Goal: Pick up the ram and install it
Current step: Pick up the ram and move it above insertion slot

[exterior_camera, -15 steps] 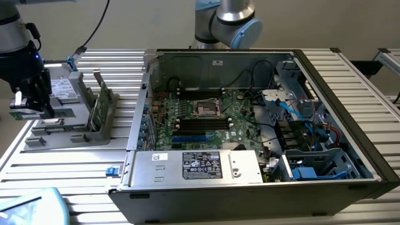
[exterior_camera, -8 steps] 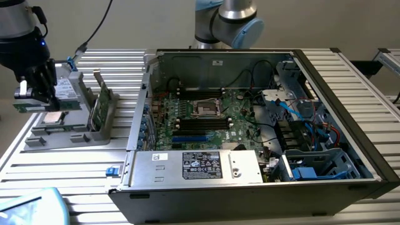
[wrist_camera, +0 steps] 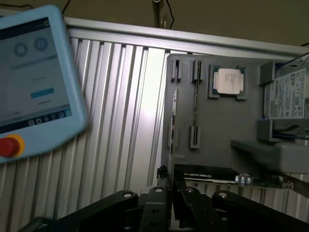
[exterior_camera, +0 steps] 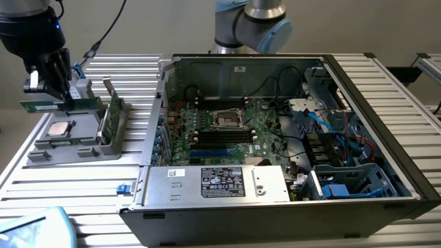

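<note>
Exterior view: the gripper is closed down narrow on the ram, holding the green stick level well above the gray tray — one end juts past the tray's edge toward the exterior view's left, over open air. Just beside it a green card stands on edge in the tray, and the processor chip lies flat nearby. Well apart, toward the exterior view's right, the computer case lies open-topped on the slatted table — its black motherboard slots are uncovered between the walls. A teach pendant sits at the table's near corner.
</note>
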### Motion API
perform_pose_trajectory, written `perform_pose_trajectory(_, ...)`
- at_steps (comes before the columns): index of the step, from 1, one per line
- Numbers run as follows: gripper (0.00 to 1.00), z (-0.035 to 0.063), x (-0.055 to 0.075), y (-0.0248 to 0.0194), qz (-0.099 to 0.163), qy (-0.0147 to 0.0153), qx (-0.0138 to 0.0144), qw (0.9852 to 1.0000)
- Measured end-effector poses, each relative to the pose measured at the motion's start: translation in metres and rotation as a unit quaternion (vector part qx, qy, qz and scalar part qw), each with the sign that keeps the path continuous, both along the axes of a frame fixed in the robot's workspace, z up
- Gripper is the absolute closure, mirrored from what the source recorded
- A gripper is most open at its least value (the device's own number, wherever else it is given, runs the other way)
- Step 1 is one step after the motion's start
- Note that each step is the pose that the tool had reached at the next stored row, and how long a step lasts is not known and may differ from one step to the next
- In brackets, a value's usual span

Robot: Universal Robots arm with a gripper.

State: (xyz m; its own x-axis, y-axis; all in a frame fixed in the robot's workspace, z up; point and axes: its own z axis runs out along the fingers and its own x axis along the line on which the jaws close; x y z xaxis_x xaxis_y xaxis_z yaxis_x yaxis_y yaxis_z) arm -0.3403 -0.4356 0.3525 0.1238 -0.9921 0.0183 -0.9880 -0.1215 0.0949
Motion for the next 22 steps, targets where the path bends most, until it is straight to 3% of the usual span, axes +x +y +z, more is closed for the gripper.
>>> perform_pose_trajectory(4, 0.85, 0.0097, 0.018, -0.0013, 0.000, 0.0007, 0.0002, 1.0000)
perform_pose_trajectory(22, 0.85, 0.0229, 0.100, -0.0059, 0.000, 0.0039, 0.0002, 1.0000)
